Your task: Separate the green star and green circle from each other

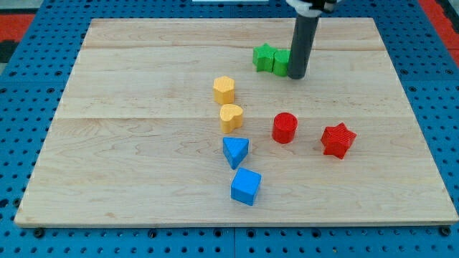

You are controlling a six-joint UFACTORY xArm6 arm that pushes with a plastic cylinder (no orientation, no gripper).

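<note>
The green star (264,56) lies near the view's top, a little right of centre. The green circle (280,61) sits right against the star's right side and is partly hidden by the rod. My tip (297,74) rests on the board at the circle's right edge, touching or nearly touching it. The two green blocks are in contact with each other.
A yellow hexagon (224,89) and a yellow heart (231,117) sit mid-board. Below them are a blue triangle (235,151) and a blue cube (246,186). A red cylinder (285,127) and a red star (338,140) lie to the right. The wooden board (129,143) rests on a blue pegboard.
</note>
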